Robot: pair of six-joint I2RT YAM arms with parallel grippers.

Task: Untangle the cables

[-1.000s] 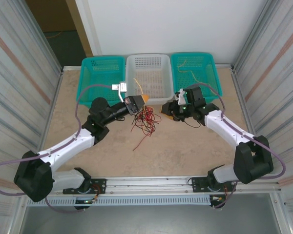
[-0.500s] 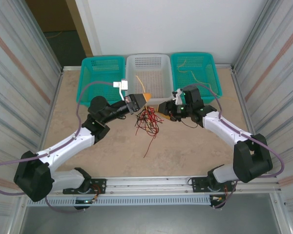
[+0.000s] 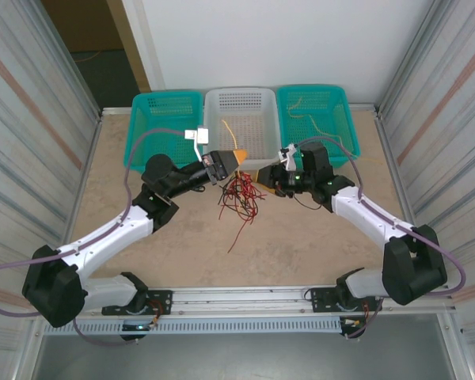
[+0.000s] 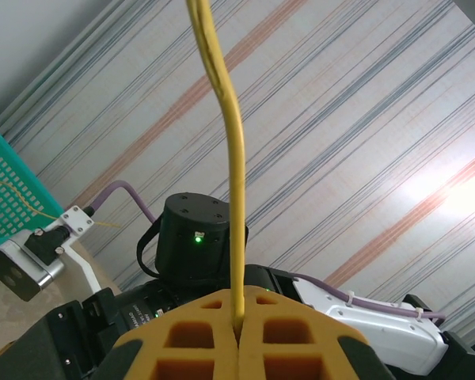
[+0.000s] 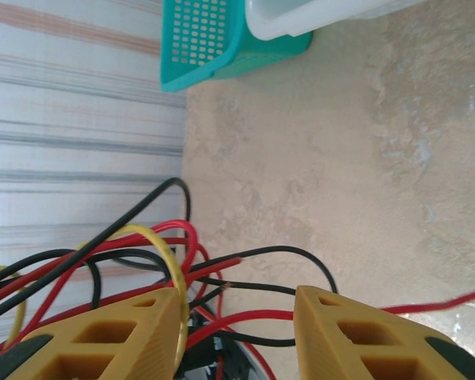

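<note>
The yellow cable (image 4: 229, 158) leaves the left wrist view by the top edge, and its lower end vanishes in the seam of the left tool (image 4: 237, 305). From above, the cables (image 3: 239, 198) knot too finely to trace. By the right tool (image 5: 237, 294) they run off the left and bottom edges.

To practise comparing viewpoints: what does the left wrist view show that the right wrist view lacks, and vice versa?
Left wrist: the left tool shut on one yellow cable rising upward, the right arm beyond it. Right wrist: the right tool open around tangled red and black cables, above the table. Both: orange fingers, a teal basket, yellow cable.
</note>
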